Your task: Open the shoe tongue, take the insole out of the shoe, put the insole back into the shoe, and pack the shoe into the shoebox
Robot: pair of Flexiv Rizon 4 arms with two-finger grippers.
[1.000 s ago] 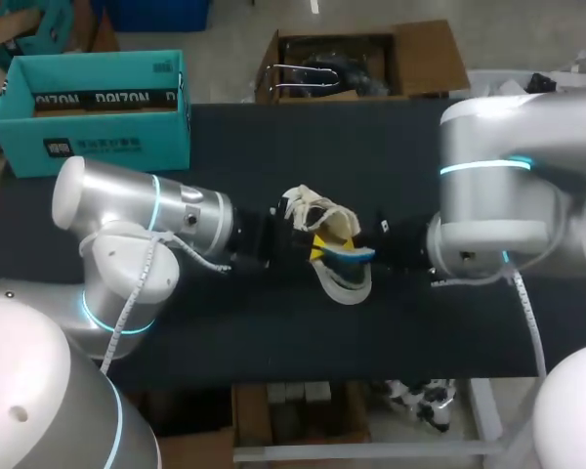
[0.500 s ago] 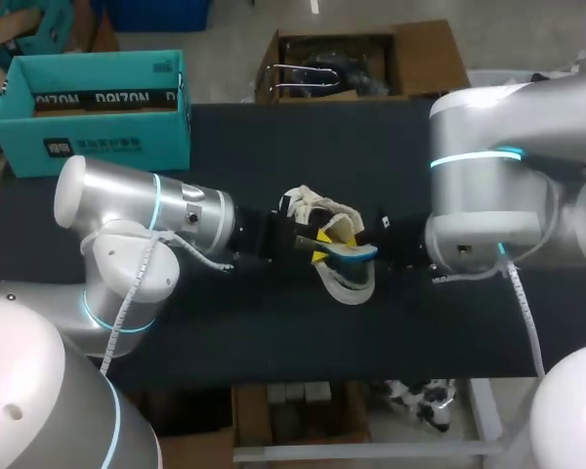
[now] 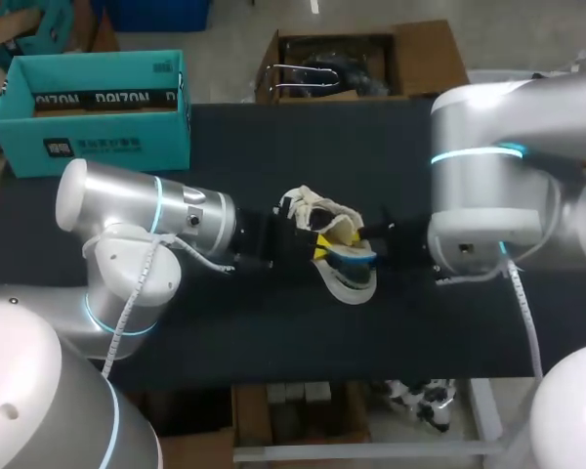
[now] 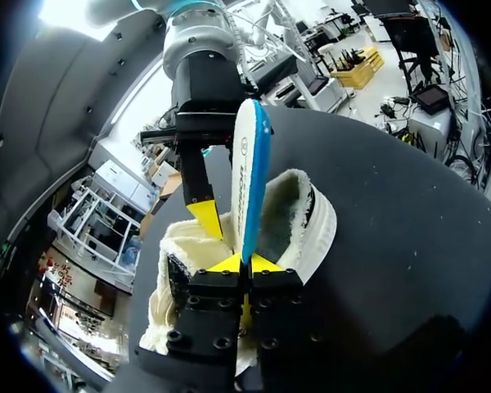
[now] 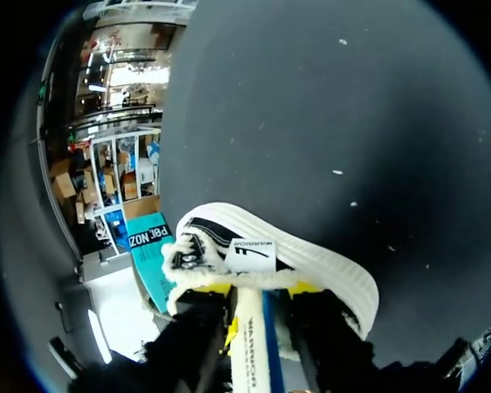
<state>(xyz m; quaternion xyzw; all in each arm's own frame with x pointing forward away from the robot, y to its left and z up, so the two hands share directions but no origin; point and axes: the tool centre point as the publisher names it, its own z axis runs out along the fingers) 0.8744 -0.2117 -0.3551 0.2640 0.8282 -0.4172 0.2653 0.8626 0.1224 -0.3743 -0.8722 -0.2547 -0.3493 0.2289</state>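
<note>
While the cream shoe [image 3: 347, 285] sits near the middle of the head view on the black table [image 3: 273, 147], the white, blue-edged insole [image 3: 355, 256] stands partly out of its opening. The left gripper [image 3: 317, 246] comes in from the left of the frame. Its own wrist view shows its yellow fingertips [image 4: 229, 264] pinched together on the near edge of the insole [image 4: 250, 164], which rises upright ahead of it, with the shoe [image 4: 307, 221] around it. The right gripper [image 3: 376, 249] meets the shoe from the right. In its wrist view the right gripper's [image 5: 262, 288] fingers stand apart inside the shoe [image 5: 319, 258], one on each side of the insole [image 5: 250, 344], without clamping it. The teal shoebox [image 3: 98, 137] stands open at the upper left, well apart from the shoe.
</note>
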